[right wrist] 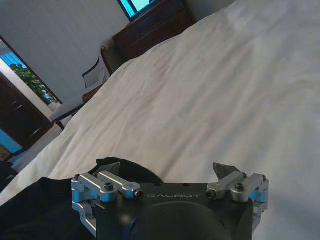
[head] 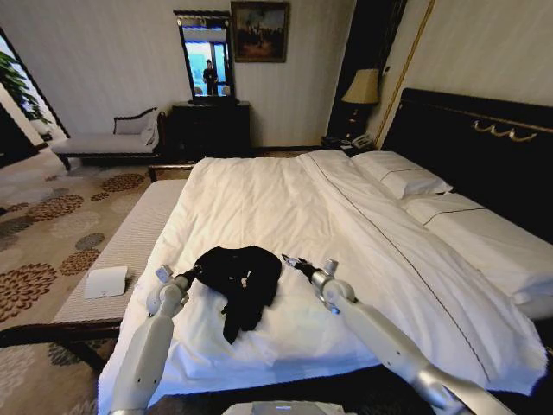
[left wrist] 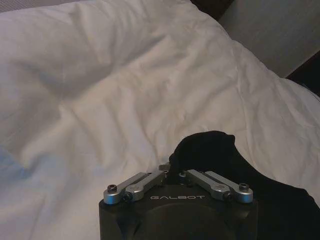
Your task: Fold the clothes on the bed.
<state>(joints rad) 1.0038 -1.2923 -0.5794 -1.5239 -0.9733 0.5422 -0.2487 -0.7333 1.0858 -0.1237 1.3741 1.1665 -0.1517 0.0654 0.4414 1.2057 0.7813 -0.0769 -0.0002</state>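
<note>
Item 1. Left gripper (head: 191, 275), metal-fingered, at the end of the white left arm, about 7 o'clock from the head-view centre. It sits at the left edge of the garment; in the left wrist view its linkages are drawn inward and black cloth bulges between them, so it reads as pinched narrow on fabric. Body marked "GALBOT" in pale letters.

Item 2. Right gripper (head: 291, 262), same make, at 6 o'clock, just beside the garment's right edge. In the right wrist view (right wrist: 169, 172) its fingers stand wide apart with nothing between them; "GALBOT" again legible.

Item 3. Black short-sleeved soft-fabric T-shirt (head: 238, 282), bunched in a crumpled heap with one tail trailing toward the near side of the mattress, lying between the two grippers. A small white fleck shows on it; no lettering can be read.

Item 4. Large bed with white duvet (head: 285, 203), white pillows toward 3 o'clock, dark gold-trimmed headboard beyond.

Risk, as judged:
- Single-sided hold: pulling from the left alone would likely drag the heap rather than spread it.
- Right gripper closing low could catch duvet with, or instead of, shirt.
- Bunched layers may be pinched together, so a fold sets in crooked.
</note>
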